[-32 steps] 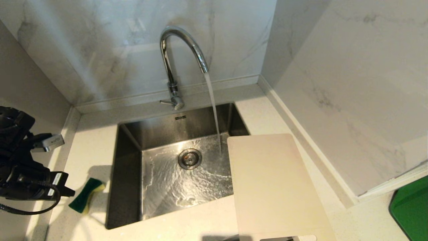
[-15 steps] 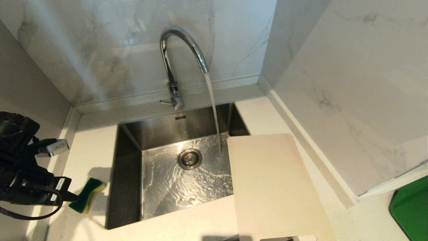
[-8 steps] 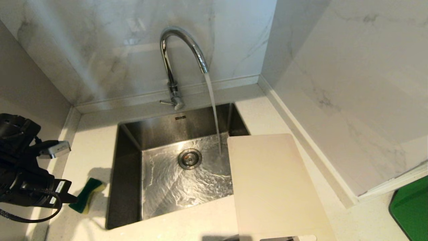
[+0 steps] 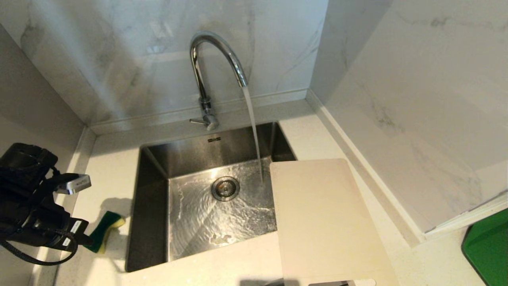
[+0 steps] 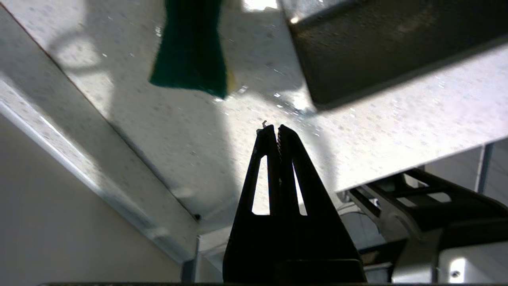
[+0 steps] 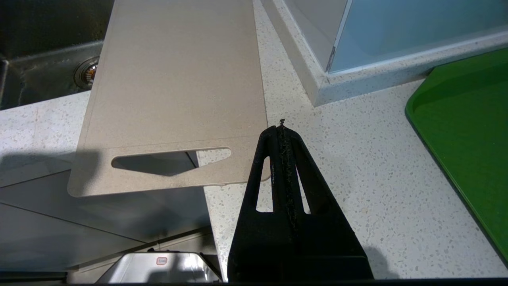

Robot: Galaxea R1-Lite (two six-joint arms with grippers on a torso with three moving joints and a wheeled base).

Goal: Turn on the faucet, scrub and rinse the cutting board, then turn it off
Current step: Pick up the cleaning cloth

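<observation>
— Head view first: faucet at the far rim of the sink, running; stream falling from the arched spout onto the sink floor just right of the drain; thin lever pointing left at the base.

— And the cutting board?

— Lying flat on the right; left edge overhanging the sink, rest on the countertop; far left corner close beside the falling water; cannot tell whether wetted. Seen from the right wrist: handle slot at the near end, that end jutting past the counter's near edge.

— Left gripper?

— Fingers pressed together, nothing between them; hanging over the counter at the sink's near left corner, tips short of the sponge; not touching it. From the head, dark left arm at the left edge, partly covering the sponge's near end.

— Sponge itself?

— Green with a yellow underside, on the counter just left of the sink.

— Right gripper?

— Closed too, empty; parked above the counter just right of the board's near right corner; green tray well to the right.
</observation>
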